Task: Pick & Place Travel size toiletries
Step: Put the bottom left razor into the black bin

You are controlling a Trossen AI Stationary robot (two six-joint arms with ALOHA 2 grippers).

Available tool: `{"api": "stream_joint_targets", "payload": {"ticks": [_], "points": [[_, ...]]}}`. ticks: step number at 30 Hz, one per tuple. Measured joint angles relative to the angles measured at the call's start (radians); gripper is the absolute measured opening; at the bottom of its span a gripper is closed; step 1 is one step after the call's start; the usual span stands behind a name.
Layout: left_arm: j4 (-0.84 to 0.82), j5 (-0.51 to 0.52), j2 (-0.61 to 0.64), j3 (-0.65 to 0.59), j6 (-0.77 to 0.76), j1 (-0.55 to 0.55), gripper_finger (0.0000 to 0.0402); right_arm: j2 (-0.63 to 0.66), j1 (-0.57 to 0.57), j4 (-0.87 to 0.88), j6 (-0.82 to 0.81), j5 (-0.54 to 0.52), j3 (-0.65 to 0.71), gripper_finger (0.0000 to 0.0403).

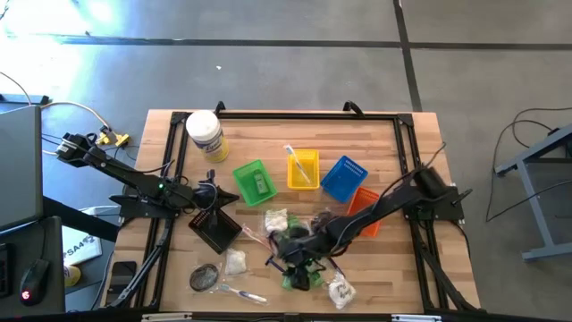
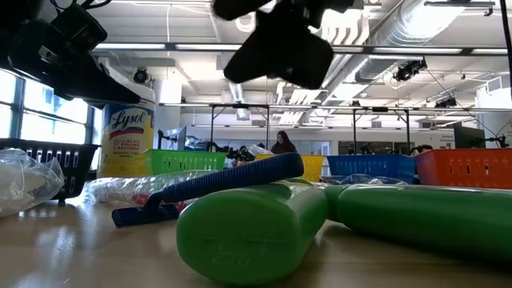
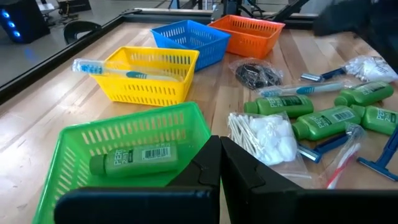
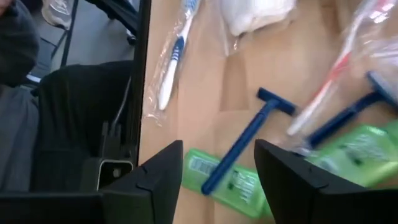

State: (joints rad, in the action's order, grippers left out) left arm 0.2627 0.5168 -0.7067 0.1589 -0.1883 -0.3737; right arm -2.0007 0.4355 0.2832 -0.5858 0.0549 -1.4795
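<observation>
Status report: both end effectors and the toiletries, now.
Right end effector open, hovering over a blue razor lying across a green tube. Left end effector shut, empty, near the green tray. Nothing blocking.

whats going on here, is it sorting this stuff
Two robot arms are sorting travel toiletries into small trays. One green tube already lies in the green tray, and a toothbrush rests across the yellow tray. The right gripper hangs open over the pile, above a blue razor lying on another tube. The left gripper is shut and empty beside the green tray.
</observation>
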Motion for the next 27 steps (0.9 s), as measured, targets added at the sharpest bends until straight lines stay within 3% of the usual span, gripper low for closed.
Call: {"api": "stream_joint_targets", "payload": {"ticks": [7,14,27], "points": [[0.004,0.018,0.0,0.0,0.005,0.0,0.0,-0.069,0.003,0.035,-0.07,0.005,-0.048,0.0194],[0.005,0.02,0.0,0.0,0.008,0.0,0.0,-0.071,0.006,0.036,-0.077,-0.055,-0.049,0.0194],[-0.003,0.02,0.0,0.002,0.008,0.0,0.0,-0.161,0.023,-0.065,-0.102,-0.01,-0.051,0.0194]]}}
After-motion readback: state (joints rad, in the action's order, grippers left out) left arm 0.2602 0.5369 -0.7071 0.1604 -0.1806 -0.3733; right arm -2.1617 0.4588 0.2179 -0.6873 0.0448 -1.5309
